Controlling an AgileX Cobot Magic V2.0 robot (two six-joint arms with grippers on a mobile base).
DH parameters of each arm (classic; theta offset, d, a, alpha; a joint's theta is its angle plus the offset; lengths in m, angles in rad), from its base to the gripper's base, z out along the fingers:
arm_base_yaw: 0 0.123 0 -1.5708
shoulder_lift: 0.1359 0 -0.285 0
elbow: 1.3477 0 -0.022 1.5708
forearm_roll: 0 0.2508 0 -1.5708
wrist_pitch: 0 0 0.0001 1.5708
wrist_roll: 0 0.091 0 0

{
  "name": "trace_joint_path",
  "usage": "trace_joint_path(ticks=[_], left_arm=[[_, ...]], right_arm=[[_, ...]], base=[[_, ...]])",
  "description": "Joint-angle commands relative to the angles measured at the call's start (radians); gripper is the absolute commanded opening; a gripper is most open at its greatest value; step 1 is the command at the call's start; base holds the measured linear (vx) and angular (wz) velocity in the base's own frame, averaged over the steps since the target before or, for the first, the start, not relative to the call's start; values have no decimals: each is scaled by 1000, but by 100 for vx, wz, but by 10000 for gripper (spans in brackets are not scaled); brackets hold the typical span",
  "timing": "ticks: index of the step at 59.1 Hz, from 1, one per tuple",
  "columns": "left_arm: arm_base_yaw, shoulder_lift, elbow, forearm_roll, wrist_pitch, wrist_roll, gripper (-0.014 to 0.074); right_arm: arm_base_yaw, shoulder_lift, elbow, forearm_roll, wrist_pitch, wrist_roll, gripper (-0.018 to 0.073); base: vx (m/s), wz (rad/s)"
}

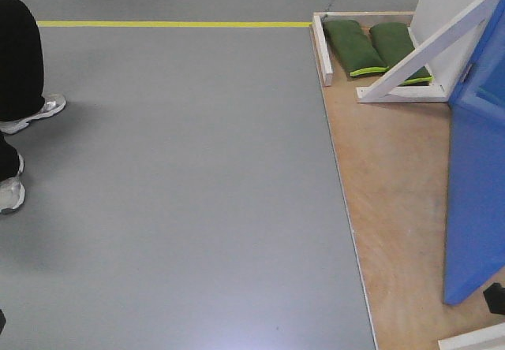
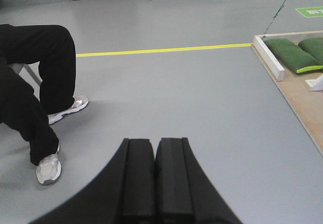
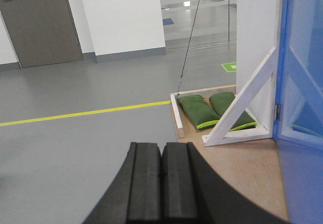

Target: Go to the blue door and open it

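Door (image 1: 477, 184) stands at my far right, on a plywood base (image 1: 394, 208). Left fingers (image 2: 139, 178) and right fingers (image 3: 145, 183) are clenched on nothing. Risk, as I judge it: turning wide clips the bystander's shoe (image 1: 35, 113), while cutting in tight catches the base edge.

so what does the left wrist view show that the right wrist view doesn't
Only the left wrist view shows the seated person in black trousers and pale sneakers, plus the left gripper, shut. Only the right wrist view shows the blue door, the diagonal white beam leaning beside it, and the right gripper, also shut. Both show the yellow line on the grey floor, the green sandbags and the wooden platform they lie on.
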Motion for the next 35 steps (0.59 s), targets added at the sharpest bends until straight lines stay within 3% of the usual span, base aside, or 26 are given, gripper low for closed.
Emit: trace_joint_path(ticks=[1,35], left_arm=[[1,-15,4,0,-78,-3,70],[1,-16,4,0,-78,-3,70]], right_arm=[[-5,-20,19,-2,-84,-6,6],[-5,-20,19,-2,-84,-6,6]], base=[[32,1],[28,-3]])
